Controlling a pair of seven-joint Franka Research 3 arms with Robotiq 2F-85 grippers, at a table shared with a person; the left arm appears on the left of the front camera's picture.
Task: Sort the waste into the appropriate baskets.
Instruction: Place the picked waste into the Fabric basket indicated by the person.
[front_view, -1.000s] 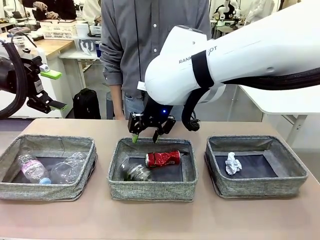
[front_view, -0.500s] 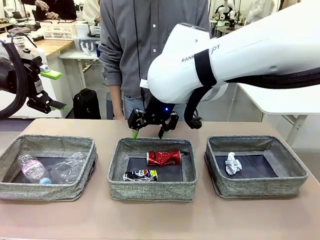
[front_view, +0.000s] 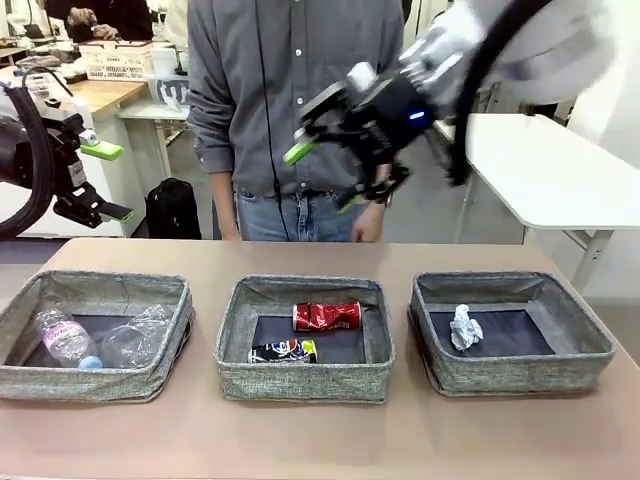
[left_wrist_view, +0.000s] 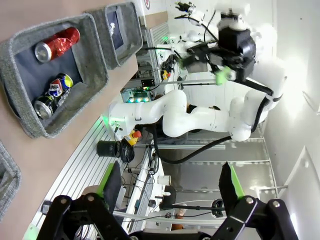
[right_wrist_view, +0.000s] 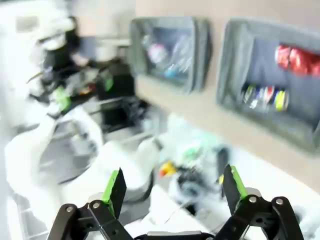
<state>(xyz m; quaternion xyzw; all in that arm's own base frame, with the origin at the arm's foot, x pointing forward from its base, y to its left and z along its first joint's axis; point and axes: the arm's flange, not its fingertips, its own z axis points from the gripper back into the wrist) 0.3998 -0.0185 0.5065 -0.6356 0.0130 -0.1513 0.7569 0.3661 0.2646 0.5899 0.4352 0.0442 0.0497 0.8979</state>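
A: Left of the figure?
B: Left gripper (front_view: 100, 180) raised off the table's left end, jaws apart, empty. Left basket (front_view: 95, 290) holds the clear bottle (front_view: 65, 337) and plastic cup (front_view: 135, 337).
A: Centre?
B: Middle basket (front_view: 305, 385) contains the red can (front_view: 326, 316) and black can (front_view: 281, 351); right gripper (front_view: 325, 180), spread wide and empty, high above it.
A: Right?
B: Right basket (front_view: 520, 375) holds the paper ball (front_view: 464, 327).
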